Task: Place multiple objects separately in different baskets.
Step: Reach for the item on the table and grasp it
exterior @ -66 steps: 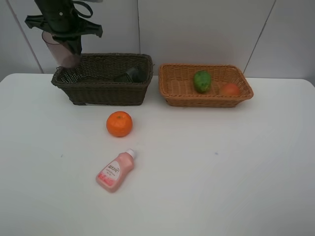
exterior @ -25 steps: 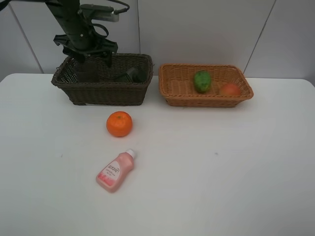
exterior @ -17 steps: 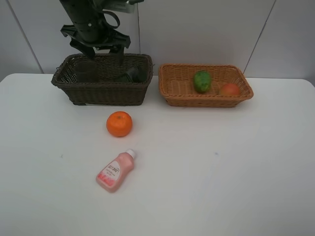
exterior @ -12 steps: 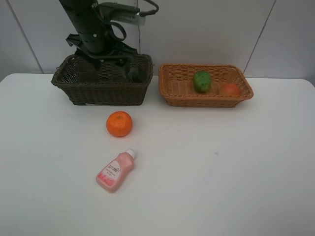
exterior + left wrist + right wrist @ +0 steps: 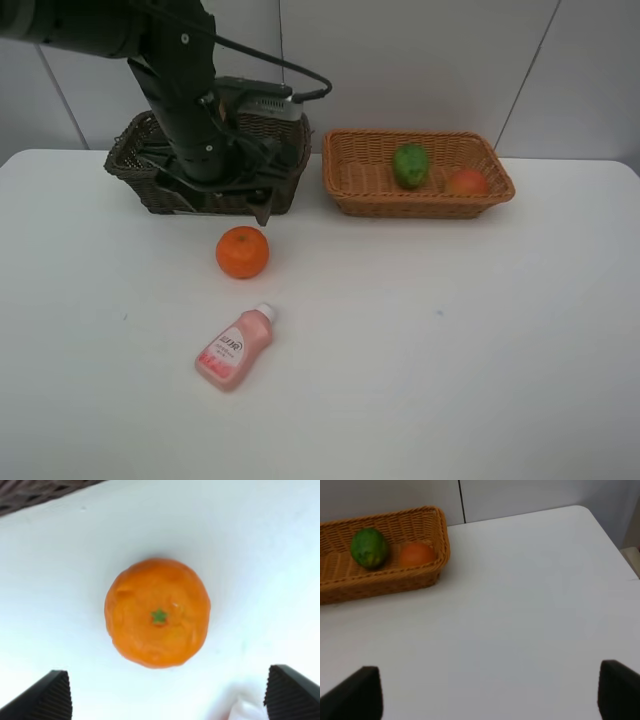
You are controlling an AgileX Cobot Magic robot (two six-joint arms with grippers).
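The orange (image 5: 242, 251) lies on the white table in front of the dark brown basket (image 5: 128, 165). My left gripper (image 5: 228, 206) hangs open just above and behind it. In the left wrist view the orange (image 5: 157, 613) sits between the spread fingertips (image 5: 50, 697). The pink white-capped bottle (image 5: 233, 348) lies nearer the front. The green fruit (image 5: 410, 165) and red-orange fruit (image 5: 467, 182) lie in the light tan basket (image 5: 430, 207). My left arm hides the mauve cup and dark grey bottle. My right gripper (image 5: 490, 692) is open and empty over bare table.
The two baskets stand side by side at the back of the table, against a grey wall. The right wrist view shows the tan basket (image 5: 380, 580) with both fruits and the table's far right corner (image 5: 585, 510).
My left arm lowered the mauve cup into the dark basket and released it. It then swung forward and down over the basket's front to hover open above the orange.
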